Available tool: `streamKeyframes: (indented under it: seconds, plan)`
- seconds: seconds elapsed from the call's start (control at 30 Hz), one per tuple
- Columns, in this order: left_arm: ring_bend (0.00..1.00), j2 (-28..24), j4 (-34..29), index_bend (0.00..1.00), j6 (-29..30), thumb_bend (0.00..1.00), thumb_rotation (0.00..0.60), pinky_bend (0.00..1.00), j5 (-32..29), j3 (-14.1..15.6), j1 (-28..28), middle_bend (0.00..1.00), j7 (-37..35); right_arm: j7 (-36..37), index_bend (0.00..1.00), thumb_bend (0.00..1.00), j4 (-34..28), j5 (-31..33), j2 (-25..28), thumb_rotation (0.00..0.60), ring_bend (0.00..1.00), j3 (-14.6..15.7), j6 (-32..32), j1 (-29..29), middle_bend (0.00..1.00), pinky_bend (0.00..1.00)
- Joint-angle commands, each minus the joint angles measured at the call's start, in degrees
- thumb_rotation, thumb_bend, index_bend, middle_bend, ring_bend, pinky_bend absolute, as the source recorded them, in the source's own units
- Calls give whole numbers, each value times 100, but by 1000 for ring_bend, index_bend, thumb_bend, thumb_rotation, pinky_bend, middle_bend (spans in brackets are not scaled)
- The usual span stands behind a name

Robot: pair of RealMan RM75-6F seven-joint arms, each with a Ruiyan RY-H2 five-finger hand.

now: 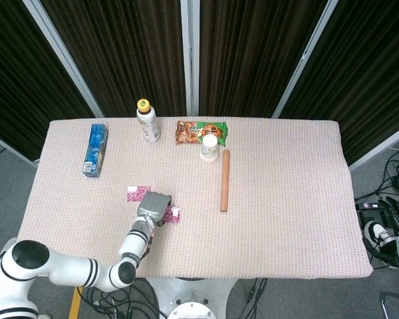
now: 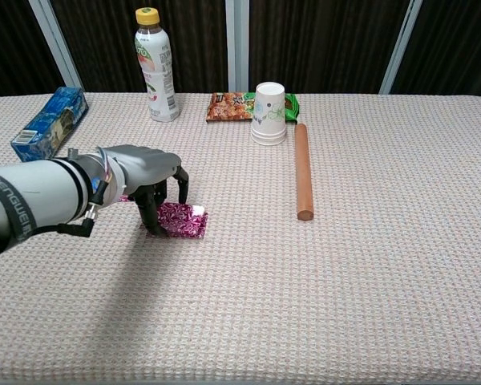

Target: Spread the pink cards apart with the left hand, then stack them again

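Left hand (image 2: 148, 180) arches over the pink cards (image 2: 182, 219), fingers apart, fingertips holding the top card by its edges, bringing it onto another; the cards lie well left of the wooden rolling pin (image 2: 303, 170), another card edge showing beyond the hand

Pink-clothed table (image 1: 286, 219), bottle (image 1: 147, 121), blue box (image 1: 94, 149), cups (image 1: 209, 148), rolling pin (image 1: 224, 180), pink cards (image 2: 183, 219) (snack pack (image 1: 193, 131) behind)

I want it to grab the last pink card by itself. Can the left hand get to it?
Probably yes. The lone pink card lies flat just beyond the left hand, which is stacking the other pink cards, with nothing between them.
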State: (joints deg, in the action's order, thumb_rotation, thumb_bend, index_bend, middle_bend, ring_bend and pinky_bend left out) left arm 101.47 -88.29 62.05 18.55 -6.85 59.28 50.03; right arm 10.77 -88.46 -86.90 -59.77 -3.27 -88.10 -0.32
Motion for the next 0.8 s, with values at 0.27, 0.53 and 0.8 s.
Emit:
streamKeyframes:
  seconds: [0.27, 0.53, 0.8]
  plan:
    - [866, 218, 298, 409, 11, 266, 600, 963, -304, -163, -1, 876, 137, 9, 120, 163, 10, 21, 14, 507, 0, 2, -3, -10, 69, 0]
    - [866, 274, 409, 402, -48, 265, 600, 963, -374, -199, -26, 875, 215, -8, 120, 162, 6, 35, 9, 503, 0, 9, 33, 2, 69, 0]
    - [865, 310, 321, 400, 0, 265, 600, 963, -315, -240, -40, 875, 262, -13, 117, 162, -8, 40, 25, 508, 0, 15, 26, -8, 69, 0]
